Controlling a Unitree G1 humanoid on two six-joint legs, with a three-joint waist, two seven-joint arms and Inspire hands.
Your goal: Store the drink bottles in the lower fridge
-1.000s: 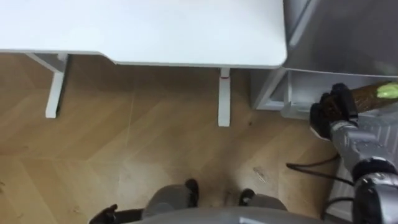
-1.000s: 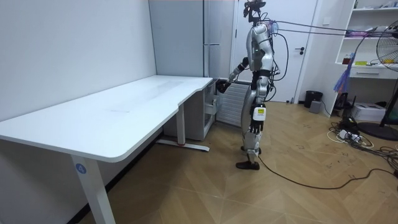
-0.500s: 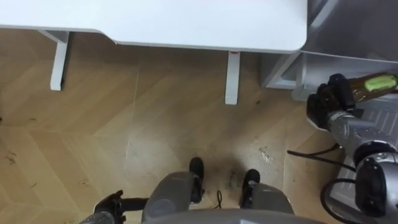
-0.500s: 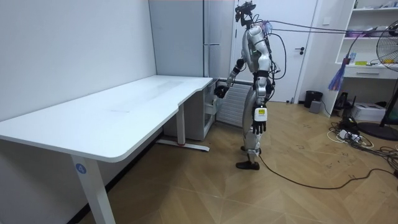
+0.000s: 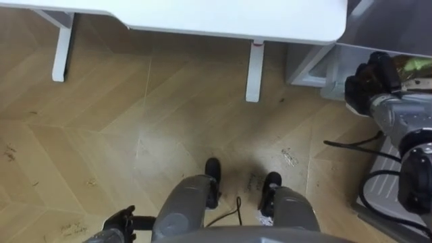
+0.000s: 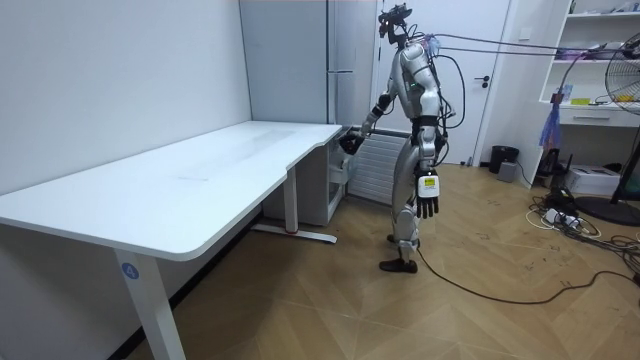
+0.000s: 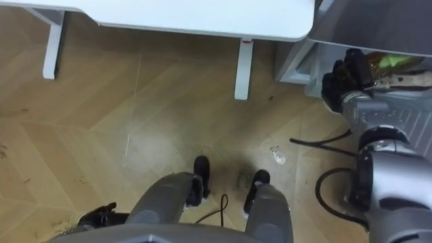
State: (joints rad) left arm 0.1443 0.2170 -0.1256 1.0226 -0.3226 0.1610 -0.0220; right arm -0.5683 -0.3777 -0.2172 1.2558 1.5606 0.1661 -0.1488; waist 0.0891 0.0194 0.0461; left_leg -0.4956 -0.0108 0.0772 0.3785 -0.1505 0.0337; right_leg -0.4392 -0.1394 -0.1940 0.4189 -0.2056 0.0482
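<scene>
Fingers (image 5: 381,67) of the right hand (image 5: 364,91) curl round a brown bottle (image 5: 413,65) held almost level at the open lower fridge (image 5: 310,67), past the table's (image 5: 202,15) right corner. Its neck could clip the fridge's edge and twist loose. The left hand (image 6: 429,194) hangs with its fingers loosely straight.

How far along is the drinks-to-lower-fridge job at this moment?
Done: a drink is picked up. The right hand has its fingers curled round a brown bottle.
In hand: the bottle is held out low at the fridge, beside the end of the white desk. The left hand hangs open at the robot's side.
Left: placing the bottle inside and releasing it. The pictures don't show whether other drinks are already inside.
</scene>
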